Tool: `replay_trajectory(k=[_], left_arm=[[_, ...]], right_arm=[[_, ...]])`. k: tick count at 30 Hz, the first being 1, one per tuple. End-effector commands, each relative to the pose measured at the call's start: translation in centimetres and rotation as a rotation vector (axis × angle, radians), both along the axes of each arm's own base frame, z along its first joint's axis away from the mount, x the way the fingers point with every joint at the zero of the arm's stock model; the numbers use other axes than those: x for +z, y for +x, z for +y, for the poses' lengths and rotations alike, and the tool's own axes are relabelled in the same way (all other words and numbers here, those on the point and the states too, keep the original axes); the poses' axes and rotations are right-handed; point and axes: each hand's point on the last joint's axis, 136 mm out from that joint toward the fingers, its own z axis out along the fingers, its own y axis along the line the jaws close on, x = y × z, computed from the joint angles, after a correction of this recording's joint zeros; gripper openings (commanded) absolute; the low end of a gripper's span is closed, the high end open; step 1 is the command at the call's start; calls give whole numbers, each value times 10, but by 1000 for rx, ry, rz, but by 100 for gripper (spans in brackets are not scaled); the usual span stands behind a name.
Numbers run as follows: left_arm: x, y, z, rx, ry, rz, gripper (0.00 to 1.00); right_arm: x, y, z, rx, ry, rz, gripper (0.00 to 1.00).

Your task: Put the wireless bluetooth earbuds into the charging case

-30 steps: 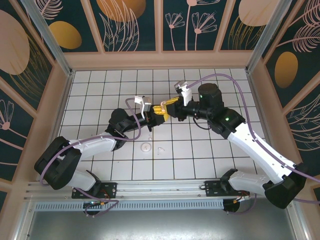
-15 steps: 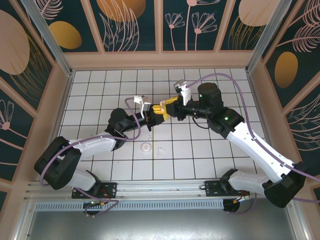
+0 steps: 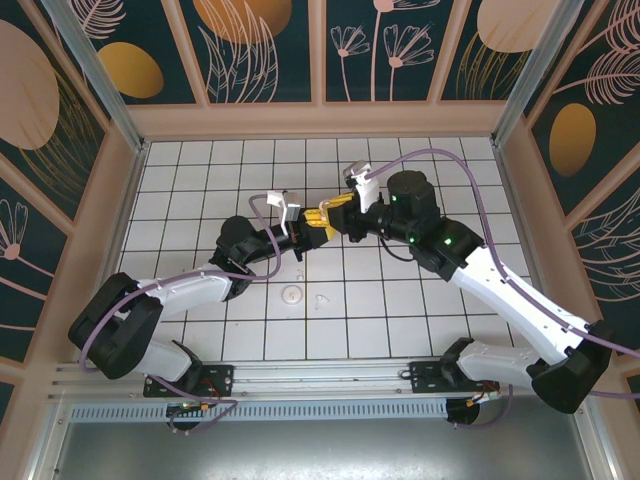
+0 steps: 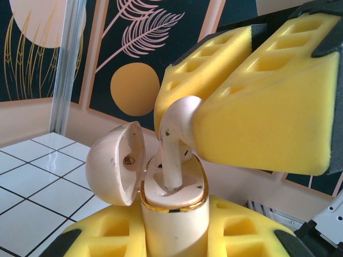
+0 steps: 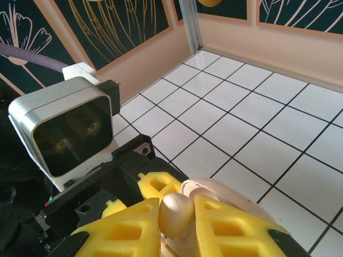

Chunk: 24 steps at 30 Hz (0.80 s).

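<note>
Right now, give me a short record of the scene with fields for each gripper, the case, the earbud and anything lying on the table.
left gripper: shut on the charging case, held upright
right gripper: shut on one earbud
charging case: lid open
earbud: stem down in the case's well, head above the rim
table: white round disc with a small pale piece beside it, too small to identify

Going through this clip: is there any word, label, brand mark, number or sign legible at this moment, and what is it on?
Small dark printed mark inside the open lid of the charging case: too small and blurred to read.
earbud: no marking that I can make out.
wall panels: plant and disc drawings only, no words.
Nothing can actually be read.
</note>
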Motion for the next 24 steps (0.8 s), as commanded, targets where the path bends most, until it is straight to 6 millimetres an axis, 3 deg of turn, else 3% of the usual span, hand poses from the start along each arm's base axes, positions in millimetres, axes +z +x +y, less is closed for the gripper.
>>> replay_trajectory(k=[1,9,16,21,24], left_arm=[[55,-4,5,16,-111,-154,12],[53,-2,5,30,-96,-159,12],[54,-3,6,31,-90,-167,12],[56,-4,7,34,-95,-170,12],[53,-3,6,36,-87,-166,12]], right_arm=[[-27,-14,8,34,-27,89,19],[-18,-17,20,53,65,89,19],[-27,-21,27,91,37,110,19],[-42,-17,11,16,-32,121,19],[-31,-14,2,-20,0,92,19]])
